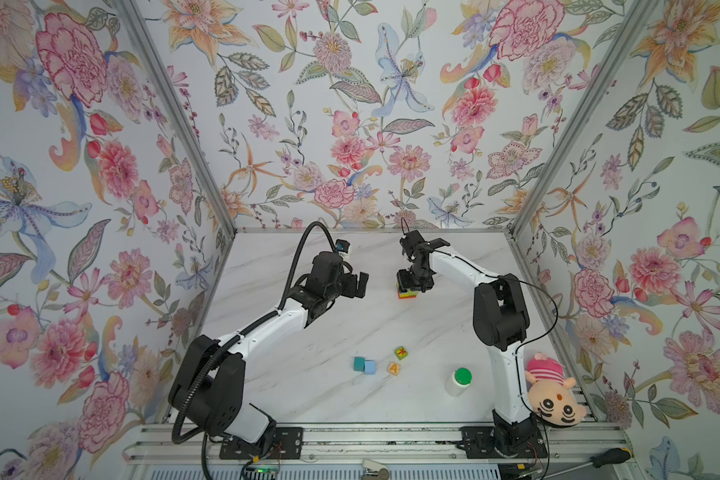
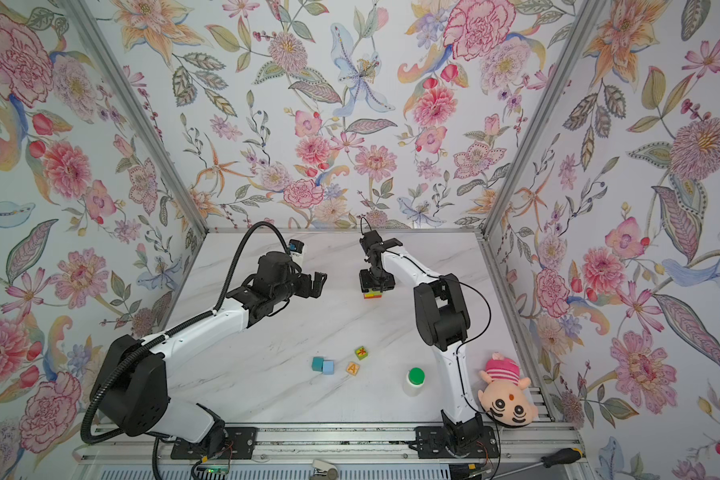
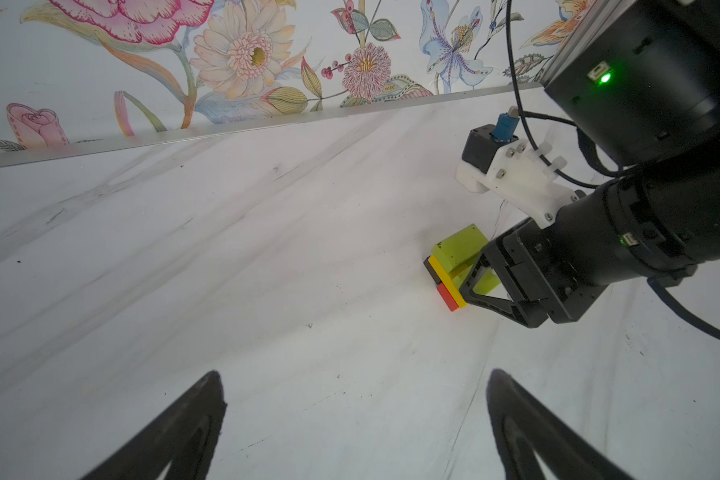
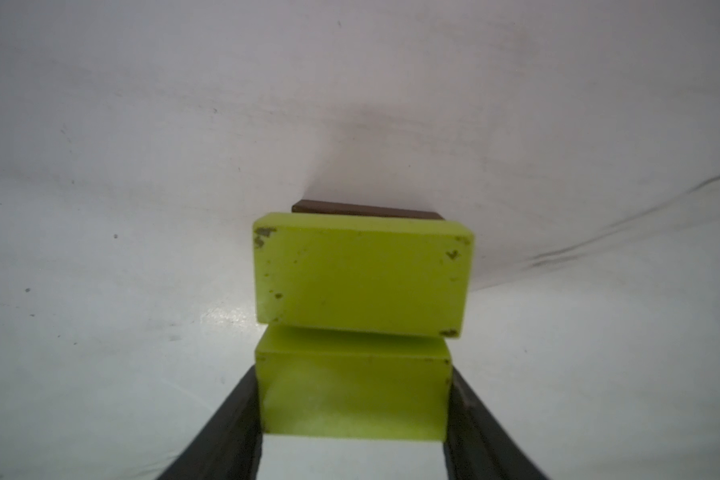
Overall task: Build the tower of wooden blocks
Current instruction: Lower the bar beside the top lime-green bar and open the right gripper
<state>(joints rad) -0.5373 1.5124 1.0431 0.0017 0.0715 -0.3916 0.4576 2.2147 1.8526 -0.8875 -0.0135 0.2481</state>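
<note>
The left claw (image 1: 361,284) hangs released above the counter (image 1: 308,399), its two fingers (image 3: 175,432) spread wide with nothing between them. Nearer the front edge lie four loose cubes. A teal cube (image 1: 358,363) and a light-blue cube (image 1: 369,367) touch each other. A tan cube (image 1: 393,368) marked "A" lies just beside them, and a green cube (image 1: 401,353) with a red mark sits near it, a little further back. Toward the back, right of the left claw, stands the tower (image 1: 407,294). The left wrist view shows one brown block (image 3: 430,266) and one red block (image 3: 447,297) at its base, with one yellow slab (image 3: 443,274) across them. Two lime pieces sit above the slab. The right claw (image 1: 414,286) comes straight down onto the tower, clenched on a lime block (image 4: 352,395), one finger pressed to each of its sides. A second lime block (image 4: 362,274) lies touching the held one; which of the two sits higher cannot be told. Further right, near the front, stands one white bottle (image 1: 457,381) with a green cap. One plush doll (image 1: 554,395) lies at the counter's right edge, beside the right arm's base.
</note>
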